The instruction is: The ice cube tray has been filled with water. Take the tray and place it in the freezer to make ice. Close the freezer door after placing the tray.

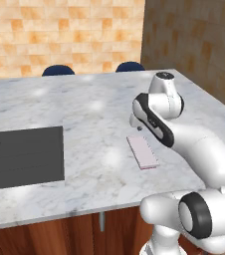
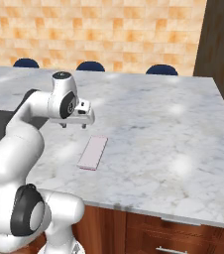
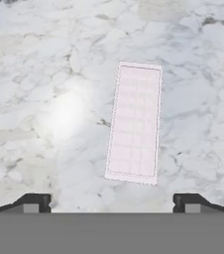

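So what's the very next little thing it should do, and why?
Probably lower the hand straight down over the tray. Its fingers are spread wide, holding nothing, and the tray lies flat on the counter just ahead of them, untouched.

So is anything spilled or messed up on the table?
Nothing stands out. The ice cube tray lies flat on the marble counter, with no puddle showing around it. The gripper hangs open above it, not touching. The dark sink looks normal too.
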Motion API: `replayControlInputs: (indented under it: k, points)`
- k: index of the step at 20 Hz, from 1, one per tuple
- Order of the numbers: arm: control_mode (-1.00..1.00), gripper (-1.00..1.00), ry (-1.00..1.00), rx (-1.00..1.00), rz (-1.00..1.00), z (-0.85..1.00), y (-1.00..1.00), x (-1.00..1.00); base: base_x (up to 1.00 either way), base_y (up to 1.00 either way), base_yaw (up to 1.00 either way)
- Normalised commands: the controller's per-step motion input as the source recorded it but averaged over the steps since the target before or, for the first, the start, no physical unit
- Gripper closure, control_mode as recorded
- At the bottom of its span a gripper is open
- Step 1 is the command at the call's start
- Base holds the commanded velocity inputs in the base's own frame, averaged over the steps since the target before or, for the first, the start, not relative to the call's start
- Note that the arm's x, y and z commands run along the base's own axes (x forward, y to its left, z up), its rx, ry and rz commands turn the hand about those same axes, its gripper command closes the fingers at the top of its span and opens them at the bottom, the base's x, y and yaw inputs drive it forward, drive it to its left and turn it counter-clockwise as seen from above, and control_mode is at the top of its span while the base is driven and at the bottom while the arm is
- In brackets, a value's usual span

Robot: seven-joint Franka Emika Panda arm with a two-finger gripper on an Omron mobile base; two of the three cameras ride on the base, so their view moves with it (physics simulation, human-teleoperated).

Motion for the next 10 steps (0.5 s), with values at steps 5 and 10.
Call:
replayControlInputs:
  k: [5,10]
  points:
    - [-1.0,-1.0,0.0,0.0,0.14,-0.38,0.01,0.62,0.0,0.0,0.0]
    - [-1.0,-1.0,0.03,0.0,0.15,-0.4,0.0,0.66,0.0,0.0,0.0]
